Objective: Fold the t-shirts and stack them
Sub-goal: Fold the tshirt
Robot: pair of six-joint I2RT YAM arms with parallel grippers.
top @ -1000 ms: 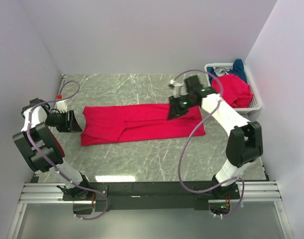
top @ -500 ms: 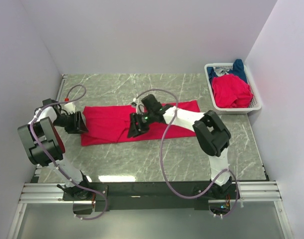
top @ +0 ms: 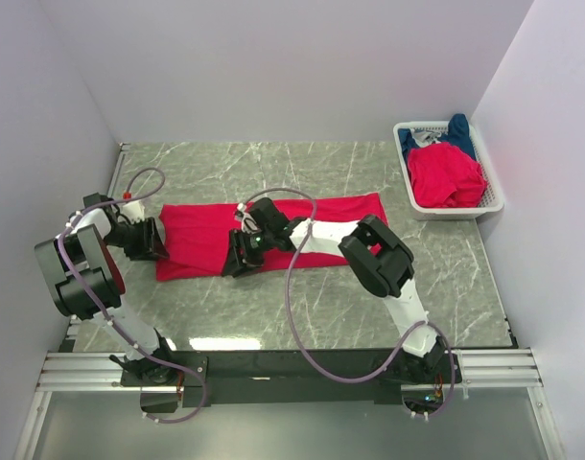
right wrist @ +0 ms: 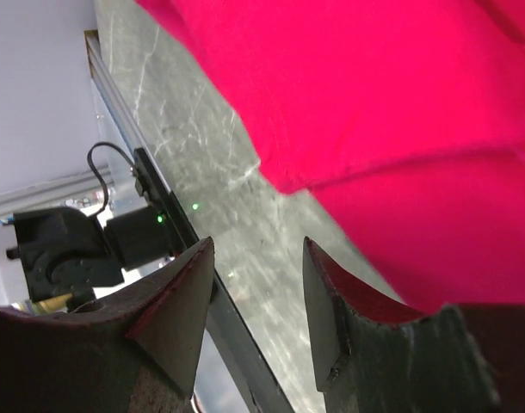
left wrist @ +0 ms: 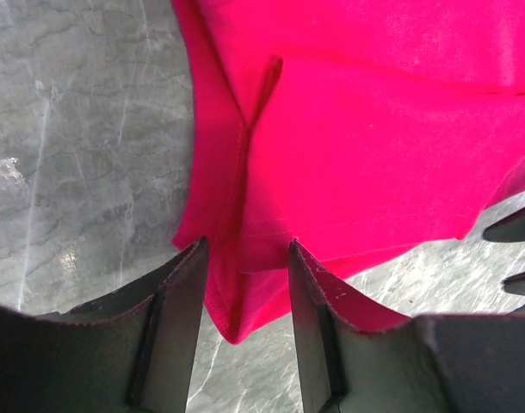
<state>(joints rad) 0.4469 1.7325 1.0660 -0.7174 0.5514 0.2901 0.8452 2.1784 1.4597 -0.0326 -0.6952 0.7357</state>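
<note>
A bright red t-shirt (top: 302, 230) lies flat on the table, folded into a long strip. My left gripper (top: 154, 240) is at the strip's left end. In the left wrist view its jaws (left wrist: 247, 248) stand apart, with a corner of the red t-shirt (left wrist: 237, 301) lying between the fingers, not pinched. My right gripper (top: 238, 259) hovers at the strip's front edge, left of its middle. Its jaws (right wrist: 256, 245) are open over bare table, with the red t-shirt (right wrist: 392, 112) just beyond them. A second red t-shirt (top: 446, 177) and a dark blue t-shirt (top: 457, 127) sit crumpled in the basket.
The white mesh basket (top: 494, 198) stands at the back right against the wall. Walls close in the grey marble table (top: 302, 307) on the left, back and right. A metal rail (top: 302, 369) carrying both arm bases runs along the near edge.
My right arm has swept left from the shirt's right end to its front edge near the middle, and its jaws have opened wider. My left gripper has come down at the shirt's left corner.
</note>
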